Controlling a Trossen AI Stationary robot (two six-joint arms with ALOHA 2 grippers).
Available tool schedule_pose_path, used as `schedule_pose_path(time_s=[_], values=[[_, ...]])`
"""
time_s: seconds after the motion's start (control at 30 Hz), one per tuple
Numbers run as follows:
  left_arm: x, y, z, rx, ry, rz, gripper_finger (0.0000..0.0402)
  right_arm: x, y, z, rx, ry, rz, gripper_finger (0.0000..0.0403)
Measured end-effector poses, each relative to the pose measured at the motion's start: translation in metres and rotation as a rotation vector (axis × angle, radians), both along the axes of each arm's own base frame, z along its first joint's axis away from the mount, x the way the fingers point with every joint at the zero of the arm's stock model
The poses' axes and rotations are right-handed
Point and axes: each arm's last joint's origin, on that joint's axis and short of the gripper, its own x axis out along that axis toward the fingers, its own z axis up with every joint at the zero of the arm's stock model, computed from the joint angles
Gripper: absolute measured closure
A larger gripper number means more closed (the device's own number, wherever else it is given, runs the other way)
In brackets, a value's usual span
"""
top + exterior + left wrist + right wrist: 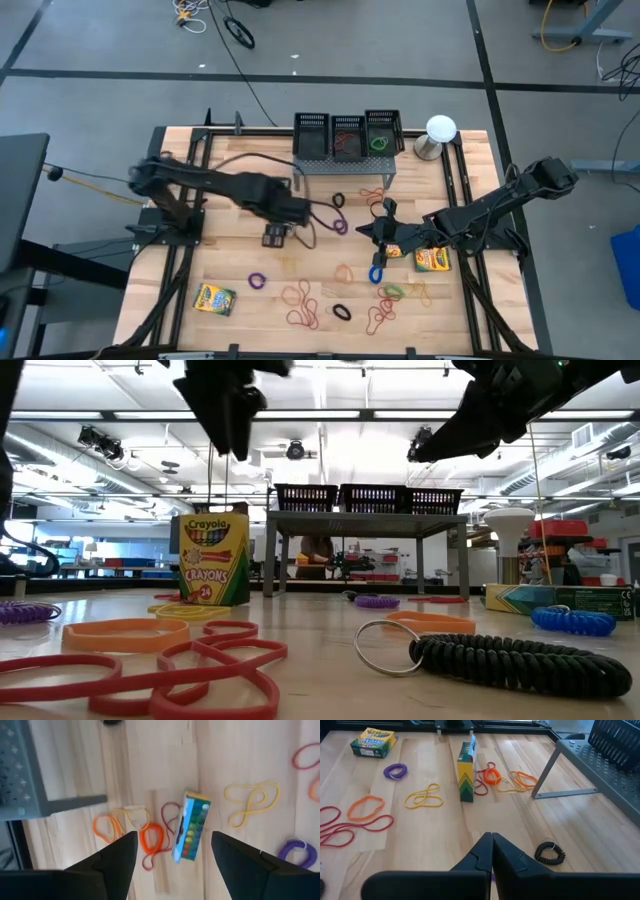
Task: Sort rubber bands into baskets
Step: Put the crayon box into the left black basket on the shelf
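Rubber bands [303, 305] in red, orange, yellow and purple lie scattered on the wooden table. Three black mesh baskets [347, 135] stand in a row on a grey perforated stand [345, 168] at the far edge. My left gripper [173, 837] hangs open above an upright crayon box [190, 827], its fingers clear of it, as the low view also shows for the left gripper [232, 420] over the crayon box [214, 560]. Orange and red bands [150, 839] lie beside the box. My right gripper [377, 233] hovers shut over mid-table, empty in the wrist view of the right gripper [491, 839].
Three more crayon boxes lie flat, one at the near left [214, 298] and two under the right arm [432, 260]. A blue coil band [377, 272] and a black coil band [550, 851] lie near my right gripper. A white domed object [440, 130] stands at the far right.
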Motion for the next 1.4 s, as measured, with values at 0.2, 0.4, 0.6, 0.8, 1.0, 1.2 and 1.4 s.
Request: schedule_pose_path(time_s=[0.2, 0.4, 0.6, 0.8, 1.0, 1.2, 1.4], values=[[-0.031, 0.001, -0.016, -0.004, -0.122, -0.089, 0.0137, 0.0, 0.0, 0.0, 0.001, -0.002, 0.0, 0.0394], [-0.031, 0.0, -0.04, -0.018, -0.116, -0.153, 0.0129, 0.0, 0.0, 0.001, -0.001, -0.005, 0.002, 0.0394], [-0.02, 0.003, -0.052, -0.01, -0.098, -0.182, 0.0126, 0.001, 0.0, 0.001, -0.004, -0.006, 0.012, 0.0394], [-0.012, 0.003, -0.067, -0.013, -0.05, -0.179, 0.014, 0.001, 0.0, 0.001, -0.029, -0.001, 0.027, 0.0394], [-0.009, 0.005, -0.077, -0.01, -0.003, -0.16, 0.0178, 0.001, 0.0, 0.001, -0.063, 0.004, 0.045, 0.0394], [-0.009, 0.007, -0.078, -0.007, 0.004, -0.144, 0.0218, 0.001, 0.0, 0.002, -0.061, 0.0, 0.044, 0.0394], [-0.009, 0.008, -0.078, -0.007, 0.003, -0.134, 0.0246, 0.0, -0.002, -0.003, -0.068, -0.027, 0.043, 0.0394]])
